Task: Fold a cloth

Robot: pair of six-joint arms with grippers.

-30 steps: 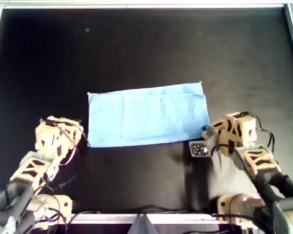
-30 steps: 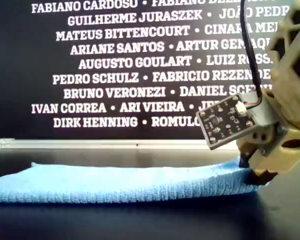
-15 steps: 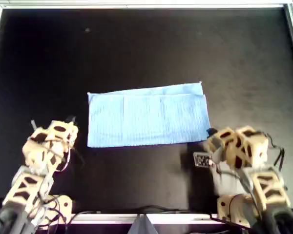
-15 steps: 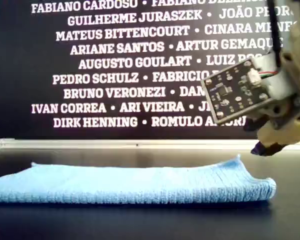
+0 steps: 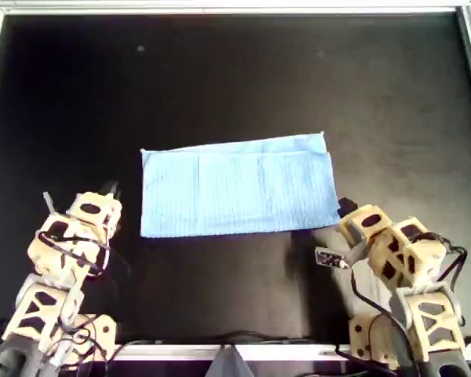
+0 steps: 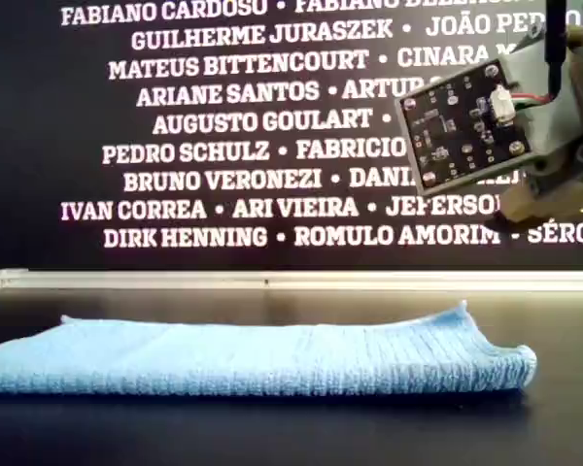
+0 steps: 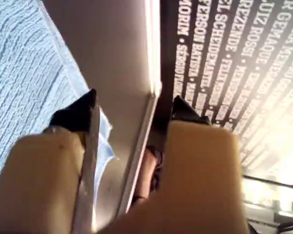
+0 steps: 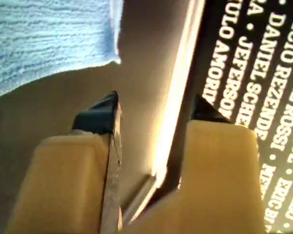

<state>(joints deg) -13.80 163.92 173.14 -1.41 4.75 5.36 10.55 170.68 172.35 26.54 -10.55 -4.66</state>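
The light blue cloth (image 5: 239,188) lies flat mid-table as a folded rectangle with stacked layers. It also shows in the exterior view (image 6: 272,354). My first gripper (image 5: 110,191) is at the overhead view's left, a short way off the cloth's left edge. In its wrist view the jaws (image 7: 132,105) stand apart and empty, with the cloth (image 7: 19,73) beside the left finger. My second gripper (image 5: 345,208) is by the cloth's near right corner, raised off the table. Its jaws (image 8: 154,100) are apart and empty, with the cloth (image 8: 44,34) beyond them. Its camera board (image 6: 462,121) shows high in the exterior view.
A metal rail (image 5: 220,9) frames the black table top. A dark wall with white names (image 6: 223,146) stands behind the far rail. The two arm bases (image 5: 86,330) (image 5: 377,334) sit at the near edge.
The second gripper has drawn back from the cloth's near right corner toward the near edge. The second gripper has also risen well above the table. The cloth has stayed in place.
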